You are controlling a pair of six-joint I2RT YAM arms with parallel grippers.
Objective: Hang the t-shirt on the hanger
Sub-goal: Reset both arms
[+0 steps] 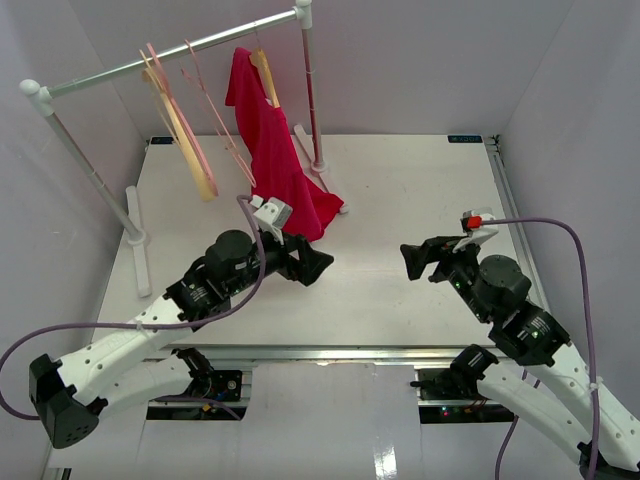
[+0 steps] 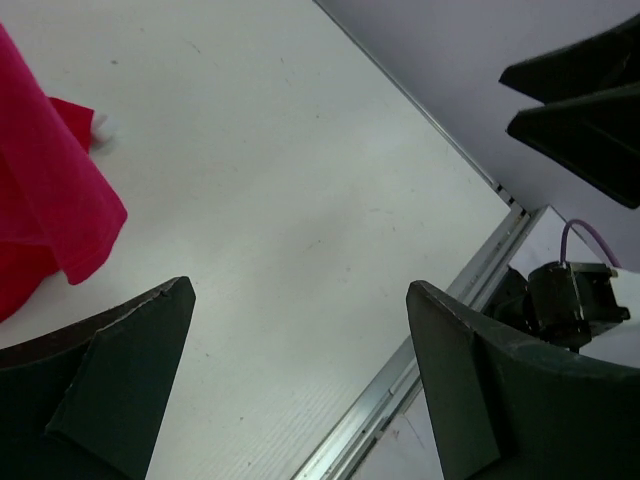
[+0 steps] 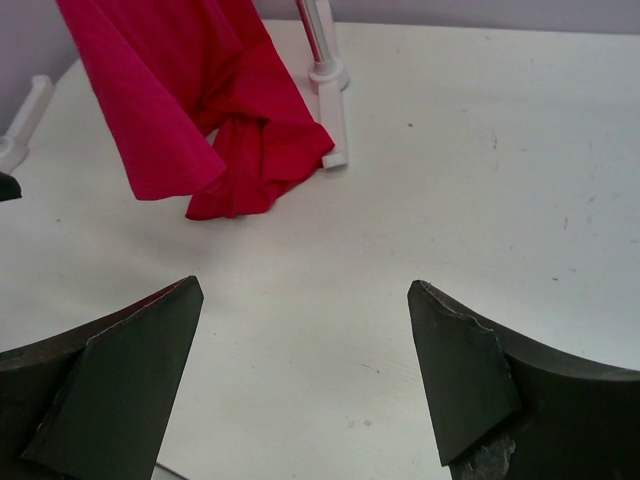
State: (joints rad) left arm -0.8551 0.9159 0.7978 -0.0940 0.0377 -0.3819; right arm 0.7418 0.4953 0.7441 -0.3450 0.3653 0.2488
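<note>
The red t-shirt (image 1: 272,150) hangs on the light wooden hanger (image 1: 265,72) from the rail, its hem bunched on the table by the rack's right foot. It also shows in the right wrist view (image 3: 190,110) and at the left edge of the left wrist view (image 2: 45,200). My left gripper (image 1: 318,266) is open and empty, well above the table just in front of the shirt's hem. My right gripper (image 1: 412,260) is open and empty, over the table to the right, facing the shirt.
A white clothes rack with a grey rail (image 1: 170,55) stands at the back left, its feet (image 1: 138,240) on the table. A pale wooden hanger (image 1: 185,135) and thin pink hangers (image 1: 215,110) hang left of the shirt. Purple walls enclose the table.
</note>
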